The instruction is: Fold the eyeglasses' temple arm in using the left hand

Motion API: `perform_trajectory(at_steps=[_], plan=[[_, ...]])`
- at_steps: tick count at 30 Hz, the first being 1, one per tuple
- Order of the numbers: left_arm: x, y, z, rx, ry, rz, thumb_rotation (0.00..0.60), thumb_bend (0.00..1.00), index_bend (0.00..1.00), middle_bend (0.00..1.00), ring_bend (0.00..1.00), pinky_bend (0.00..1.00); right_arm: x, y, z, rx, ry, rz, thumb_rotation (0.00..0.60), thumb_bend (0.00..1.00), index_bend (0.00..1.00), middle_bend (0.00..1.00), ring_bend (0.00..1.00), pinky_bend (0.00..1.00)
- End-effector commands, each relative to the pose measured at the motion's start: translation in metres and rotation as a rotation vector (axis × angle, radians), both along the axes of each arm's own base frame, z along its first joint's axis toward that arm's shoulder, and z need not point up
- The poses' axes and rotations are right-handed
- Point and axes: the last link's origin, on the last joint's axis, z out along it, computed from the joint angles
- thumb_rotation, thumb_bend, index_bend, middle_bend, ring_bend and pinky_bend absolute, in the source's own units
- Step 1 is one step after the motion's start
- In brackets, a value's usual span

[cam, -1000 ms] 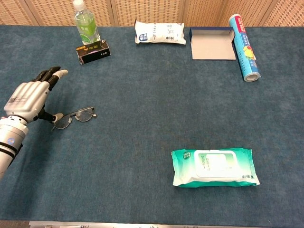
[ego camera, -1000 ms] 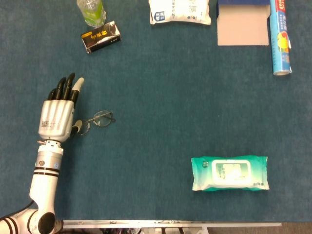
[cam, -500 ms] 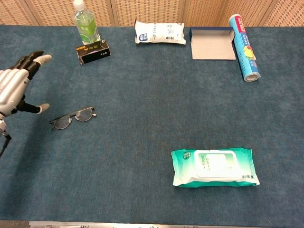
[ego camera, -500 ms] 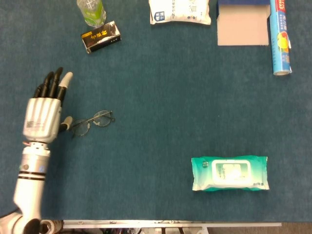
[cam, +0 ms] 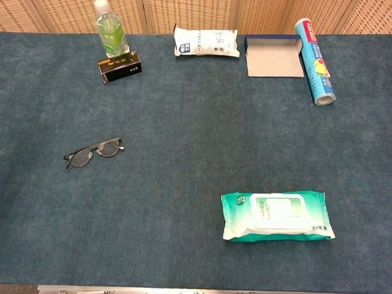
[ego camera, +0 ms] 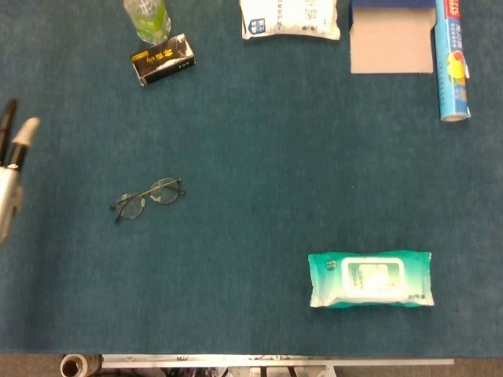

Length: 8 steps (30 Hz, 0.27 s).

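The eyeglasses [ego camera: 148, 197] lay flat on the blue table cover [ego camera: 259, 181], at about 9 o'clock from the centre of the head view, with nothing touching them. They looked like a thin metal frame with 2 round lenses, so I judged them light, a little springy and easy to bend or to push away on the cloth; the lenses would be smooth and slippery. Whether a temple arm was out or already in was too small to tell. The best place to press would probably be the temple near its hinge, with the frame steadied so that it did not slide. The left hand [ego camera: 11, 169] was only at the far 9 o'clock edge of the head view, well apart from the glasses, with its fingers straight and holding nothing; the chest view did not show it. The right hand was in neither view. A black box [ego camera: 163, 59] and a bottle [ego camera: 147, 17] stood toward 11 o'clock, and a green wipes pack [ego camera: 369, 279] lay toward 4 o'clock.
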Motion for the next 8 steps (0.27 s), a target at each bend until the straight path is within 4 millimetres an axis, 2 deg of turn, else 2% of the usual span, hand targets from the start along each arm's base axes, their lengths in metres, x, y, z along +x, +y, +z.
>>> perform_trajectory(at_steps=[1,3,8], plan=[[-0.011,-0.014,0.012,0.027,-0.035,0.037,0.6,0.17,0.18,0.05,0.03,0.19,-0.002,-0.001,-0.002,0.003,0.008,-0.008,0.6,0.39,0.63,0.52,0.41,0.44],[-0.019,-0.018,0.017,0.053,-0.06,0.054,0.6,0.17,0.19,0.06,0.03,0.19,-0.003,-0.002,-0.003,0.004,0.013,-0.013,0.6,0.39,0.63,0.52,0.41,0.44],[-0.029,-0.013,0.028,0.09,-0.089,0.086,0.6,0.17,0.2,0.08,0.03,0.19,-0.008,-0.007,-0.004,0.01,0.012,-0.038,0.6,0.39,0.63,0.52,0.41,0.44]])
